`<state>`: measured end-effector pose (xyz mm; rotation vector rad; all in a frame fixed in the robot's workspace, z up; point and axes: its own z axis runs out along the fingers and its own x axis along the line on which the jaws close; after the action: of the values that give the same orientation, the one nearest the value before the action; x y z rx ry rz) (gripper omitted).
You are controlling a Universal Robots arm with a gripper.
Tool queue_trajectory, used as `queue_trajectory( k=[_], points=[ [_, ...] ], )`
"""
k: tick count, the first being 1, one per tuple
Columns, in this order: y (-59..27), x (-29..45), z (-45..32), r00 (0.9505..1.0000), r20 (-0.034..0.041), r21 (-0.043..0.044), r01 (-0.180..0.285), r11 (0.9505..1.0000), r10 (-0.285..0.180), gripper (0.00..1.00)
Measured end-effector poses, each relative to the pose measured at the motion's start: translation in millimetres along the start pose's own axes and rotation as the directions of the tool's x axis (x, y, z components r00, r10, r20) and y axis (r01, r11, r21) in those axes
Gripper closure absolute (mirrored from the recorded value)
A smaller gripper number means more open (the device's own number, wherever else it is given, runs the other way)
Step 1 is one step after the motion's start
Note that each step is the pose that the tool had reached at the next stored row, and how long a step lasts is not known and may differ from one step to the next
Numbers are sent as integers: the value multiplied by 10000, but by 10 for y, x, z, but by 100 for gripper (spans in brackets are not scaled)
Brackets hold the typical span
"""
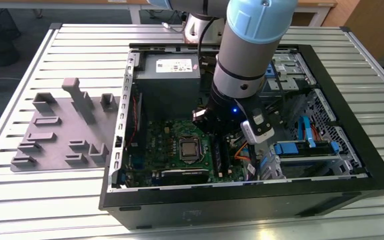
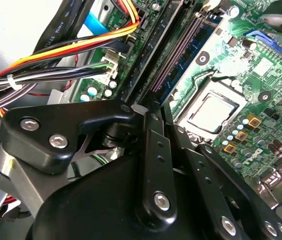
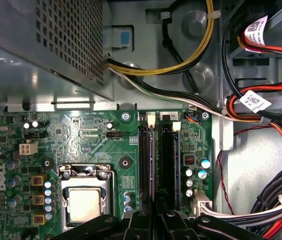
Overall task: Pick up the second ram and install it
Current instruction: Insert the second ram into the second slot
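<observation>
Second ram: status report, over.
Gripper low over the memory slots, beside the processor. Ram: cannot tell if seated. Cables alongside, clear of the slots.

The exterior view looks down from high above one long side of the slatted table (image 1: 38, 210), taking in the whole open computer case (image 1: 352, 165) and the arm (image 1: 249, 45) reaching into it. Both wrist views sit close inside the case, looking past the gripper's black linkage onto the green motherboard (image 3: 76, 135). Both share the processor socket (image 3: 83, 202) (image 2: 212, 112) and the black memory slots (image 3: 153, 160) (image 2: 173, 52).
</observation>
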<state>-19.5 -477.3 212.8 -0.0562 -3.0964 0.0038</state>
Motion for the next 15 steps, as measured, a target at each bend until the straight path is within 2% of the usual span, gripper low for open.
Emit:
queue_trajectory(
  k=[10, 15],
  points=[
    [0, -8, -12, 10000, -97, 5, 13, 10000, -13, 86],
    [1, -17, -16, 9999, -122, 6, 23, 10000, -23, 86]
  ],
)
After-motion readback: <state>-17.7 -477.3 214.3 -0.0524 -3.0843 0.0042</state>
